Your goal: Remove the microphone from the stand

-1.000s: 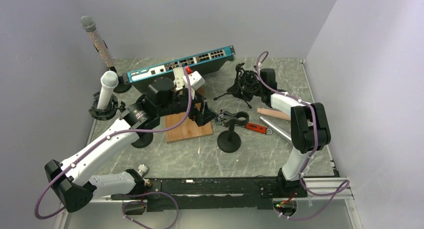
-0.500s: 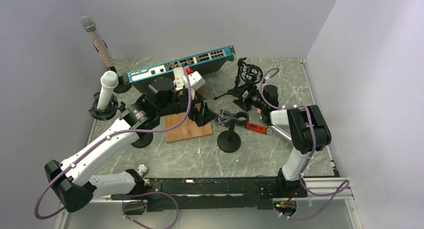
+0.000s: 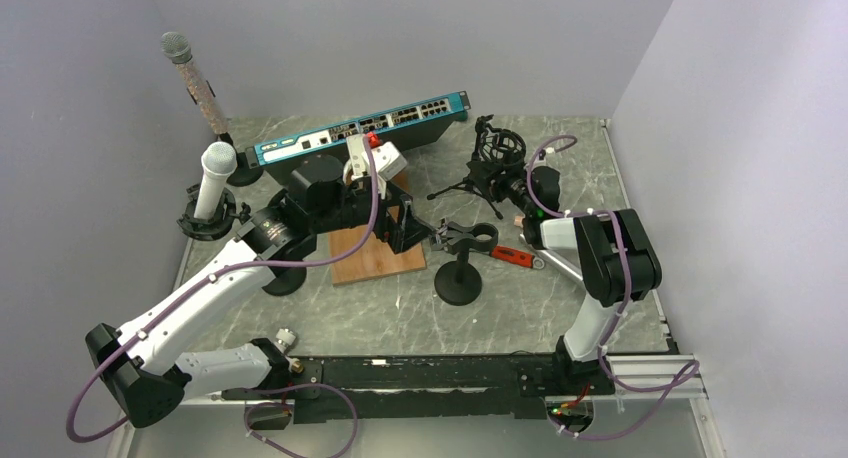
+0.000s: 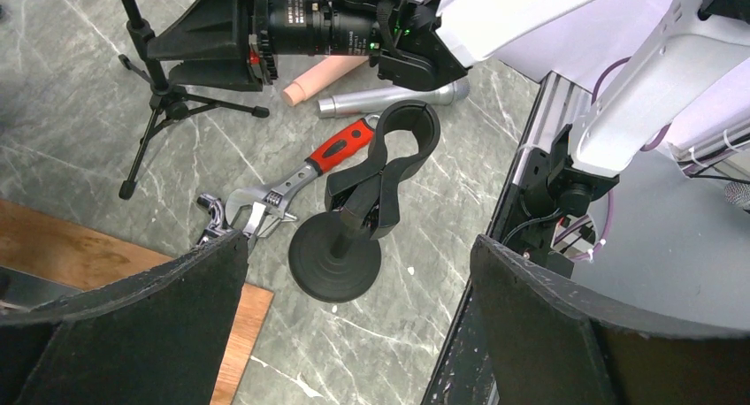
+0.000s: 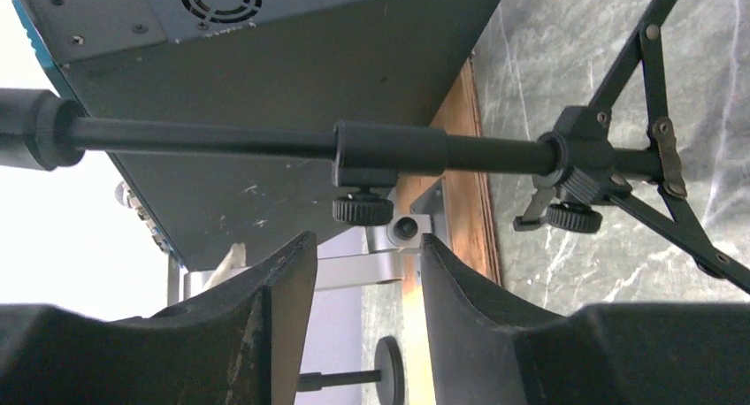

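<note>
A white microphone [image 3: 214,173] stands upright in a black round stand [image 3: 207,222] at the left. A glittery microphone [image 3: 193,78] stands in another stand at the back left corner. My left gripper [image 3: 412,228] is open and empty in the middle of the table, above and beside an empty clip stand [image 4: 371,186]; its jaws stand wide apart [image 4: 354,334]. My right gripper [image 3: 503,185] is open and empty. It points at a black tripod stand [image 3: 490,168], whose pole [image 5: 389,149] crosses just beyond the fingertips [image 5: 367,290].
A blue network switch [image 3: 360,128] lies at the back. A wooden board [image 3: 375,260] lies under my left wrist. A red-handled wrench [image 4: 309,171], a silver microphone body [image 4: 394,97] and a beige cylinder [image 4: 323,73] lie right of the clip stand [image 3: 460,270].
My right gripper has moved up a little by the tripod's pole. The shock mount now shows clear of the gripper. My left arm has hardly moved.
</note>
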Controlling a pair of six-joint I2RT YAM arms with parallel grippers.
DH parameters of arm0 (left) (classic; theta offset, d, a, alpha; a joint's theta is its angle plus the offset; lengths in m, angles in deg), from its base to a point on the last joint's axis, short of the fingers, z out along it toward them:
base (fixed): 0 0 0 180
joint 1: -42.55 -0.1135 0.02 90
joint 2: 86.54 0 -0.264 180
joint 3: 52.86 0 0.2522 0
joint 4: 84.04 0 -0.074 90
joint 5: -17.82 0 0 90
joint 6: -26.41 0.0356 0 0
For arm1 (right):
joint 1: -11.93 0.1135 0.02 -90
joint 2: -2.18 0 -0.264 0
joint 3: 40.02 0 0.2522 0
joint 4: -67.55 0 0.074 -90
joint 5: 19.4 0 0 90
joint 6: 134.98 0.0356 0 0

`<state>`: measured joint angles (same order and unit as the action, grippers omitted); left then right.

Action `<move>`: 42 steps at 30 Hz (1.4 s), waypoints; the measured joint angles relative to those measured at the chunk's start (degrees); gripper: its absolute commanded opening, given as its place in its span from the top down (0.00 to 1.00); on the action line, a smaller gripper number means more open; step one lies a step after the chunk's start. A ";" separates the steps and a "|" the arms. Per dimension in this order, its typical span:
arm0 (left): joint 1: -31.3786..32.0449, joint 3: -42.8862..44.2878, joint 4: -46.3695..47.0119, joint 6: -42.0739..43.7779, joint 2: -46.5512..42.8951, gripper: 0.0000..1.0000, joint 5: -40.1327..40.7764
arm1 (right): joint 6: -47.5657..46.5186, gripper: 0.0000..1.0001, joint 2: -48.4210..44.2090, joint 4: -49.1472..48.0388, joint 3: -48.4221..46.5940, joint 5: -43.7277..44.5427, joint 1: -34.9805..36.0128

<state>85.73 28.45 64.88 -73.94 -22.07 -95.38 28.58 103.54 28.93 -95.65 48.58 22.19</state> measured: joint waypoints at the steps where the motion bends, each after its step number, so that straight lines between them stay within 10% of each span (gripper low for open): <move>1: -0.04 0.00 0.00 -0.04 -0.02 0.01 0.00 | 0.50 0.51 0.31 -0.04 -0.44 0.22 0.00; 5: -0.52 0.00 0.20 -0.11 -0.20 0.02 -0.13 | 1.53 0.54 2.25 -0.17 -2.89 0.57 0.00; 15: -1.46 0.00 0.35 -1.20 -0.22 0.02 -0.83 | -5.44 1.00 0.31 15.06 -9.53 4.90 1.44; 28: -1.49 0.00 0.31 -1.14 -0.11 0.02 0.24 | -24.17 1.00 -3.87 42.69 -22.34 19.08 9.29; 42: -1.01 0.00 0.07 -0.15 0.63 0.00 1.16 | -22.27 0.29 -4.50 41.62 -20.00 14.14 7.56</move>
<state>84.73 28.45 64.94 -74.09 -21.44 -94.22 6.30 99.03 70.55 -115.65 62.72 29.75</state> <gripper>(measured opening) 0.993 0.654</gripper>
